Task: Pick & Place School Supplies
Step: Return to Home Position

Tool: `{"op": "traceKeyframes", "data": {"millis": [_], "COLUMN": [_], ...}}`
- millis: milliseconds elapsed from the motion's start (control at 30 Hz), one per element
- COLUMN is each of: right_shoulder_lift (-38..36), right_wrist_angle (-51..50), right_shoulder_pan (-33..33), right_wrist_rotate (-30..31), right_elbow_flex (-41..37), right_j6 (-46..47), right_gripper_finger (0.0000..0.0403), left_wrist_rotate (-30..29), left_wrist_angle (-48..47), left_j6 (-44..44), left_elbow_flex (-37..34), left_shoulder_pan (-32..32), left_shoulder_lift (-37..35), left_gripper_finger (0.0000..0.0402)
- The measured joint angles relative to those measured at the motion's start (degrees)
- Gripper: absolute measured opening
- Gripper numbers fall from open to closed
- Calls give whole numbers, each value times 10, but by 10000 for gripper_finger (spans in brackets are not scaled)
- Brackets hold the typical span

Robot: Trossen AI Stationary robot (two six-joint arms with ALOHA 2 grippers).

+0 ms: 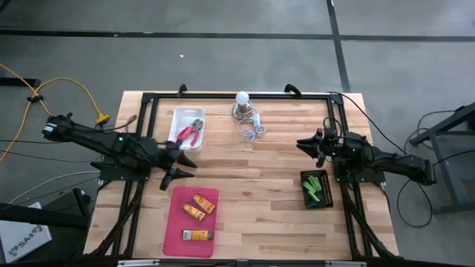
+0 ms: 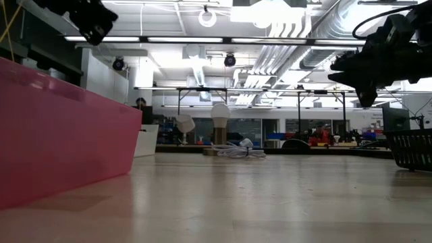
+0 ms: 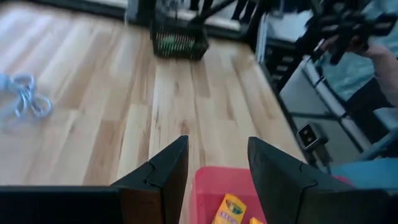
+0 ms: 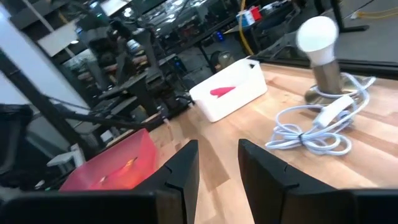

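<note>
Three orange-yellow oblong pieces [image 1: 197,213] lie in a pink tray [image 1: 177,222] near the table's near edge. Light-green short sticks [image 1: 315,187] sit in a black basket [image 1: 304,176] on the right. Pink-handled plier tools [image 1: 193,132] rest in a white tray [image 1: 178,117] at the far left. My left gripper [image 1: 188,167] hovers open between the white tray and the pink tray, and its wrist view shows an orange piece [image 3: 229,208] just beyond the left gripper [image 3: 214,152]. My right gripper [image 1: 304,144] is open above bare table, far side of the basket.
A white bulb on a metal base [image 1: 242,99] with a coiled white cord [image 1: 252,132] stands at the far middle of the table. Bare wood lies between the trays and the basket. Black frame rails [image 1: 148,100] run along the table's edges.
</note>
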Motion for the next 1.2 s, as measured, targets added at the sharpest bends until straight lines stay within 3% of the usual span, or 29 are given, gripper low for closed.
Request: {"op": "traceKeyframes", "data": {"millis": [300, 533, 900, 1200], "right_shoulder_lift": [0, 0, 0, 0], "right_wrist_angle": [1, 0, 0, 0], "right_shoulder_pan": [0, 0, 0, 0], "right_wrist_rotate": [12, 13, 13, 13], "right_elbow_flex": [0, 0, -1, -1], "right_j6": [0, 0, 0, 0], "right_gripper_finger": [100, 100, 100, 100], "left_wrist_rotate": [-14, -36, -36, -82], "left_wrist_angle": [-119, -130, -149, -97], "left_j6": [33, 87, 127, 133], "left_elbow_flex": [0, 0, -8, -113], "left_shoulder_pan": [29, 39, 39, 39], "left_shoulder_lift": [-182, -289, -316, -395], "left_gripper_finger": [161, 161, 161, 161]}}
